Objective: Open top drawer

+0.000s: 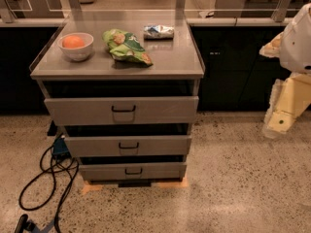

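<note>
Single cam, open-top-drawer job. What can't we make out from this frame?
1. Top drawer inside: in the camera view only a dark gap shows above its front, shadowed under the counter. Contents are unseen.
2. Gripper: at the right edge, well clear of the drawer handle. The arm above it is cut off by the frame edge.
3. Packet at the counter's back: print too small to read.

Single view. The camera sits high in front of the cabinet (167, 57) and faces forward and down onto it. Range is moderate: the cabinet top, the top drawer (160, 109) and the lower drawers (160, 144) all fit the frame, left of centre. The floor (238, 178) fills the lower part. A counter (228, 21) crosses the upper edge. The gripper (281, 120) shows at the right edge, apart from the cabinet.
</note>
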`<state>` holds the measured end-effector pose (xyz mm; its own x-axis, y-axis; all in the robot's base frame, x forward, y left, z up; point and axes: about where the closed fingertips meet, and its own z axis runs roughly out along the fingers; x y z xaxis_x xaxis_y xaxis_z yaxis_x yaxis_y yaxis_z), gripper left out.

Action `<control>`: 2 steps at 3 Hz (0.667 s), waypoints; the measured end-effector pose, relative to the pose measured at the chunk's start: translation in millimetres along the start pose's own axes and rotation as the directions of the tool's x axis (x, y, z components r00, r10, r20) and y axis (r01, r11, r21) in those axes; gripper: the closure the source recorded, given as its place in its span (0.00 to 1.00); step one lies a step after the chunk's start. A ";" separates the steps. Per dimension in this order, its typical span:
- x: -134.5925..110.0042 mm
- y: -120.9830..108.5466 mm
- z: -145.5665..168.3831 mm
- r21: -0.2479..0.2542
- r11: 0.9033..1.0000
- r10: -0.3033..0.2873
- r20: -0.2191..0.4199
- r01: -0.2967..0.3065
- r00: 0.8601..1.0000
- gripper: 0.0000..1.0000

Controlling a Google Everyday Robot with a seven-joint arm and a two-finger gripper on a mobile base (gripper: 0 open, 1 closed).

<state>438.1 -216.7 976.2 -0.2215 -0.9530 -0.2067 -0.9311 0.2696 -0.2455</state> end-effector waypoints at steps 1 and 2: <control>0.1 0.0 0.2 0.000 1.000 0.000 0.000 0.000 1.000 0.00; 8.1 -1.9 21.0 -0.028 0.999 0.018 0.036 -0.017 0.999 0.00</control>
<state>444.2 -222.0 955.1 -0.2277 -0.9423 -0.2455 -0.9348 0.2821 -0.2157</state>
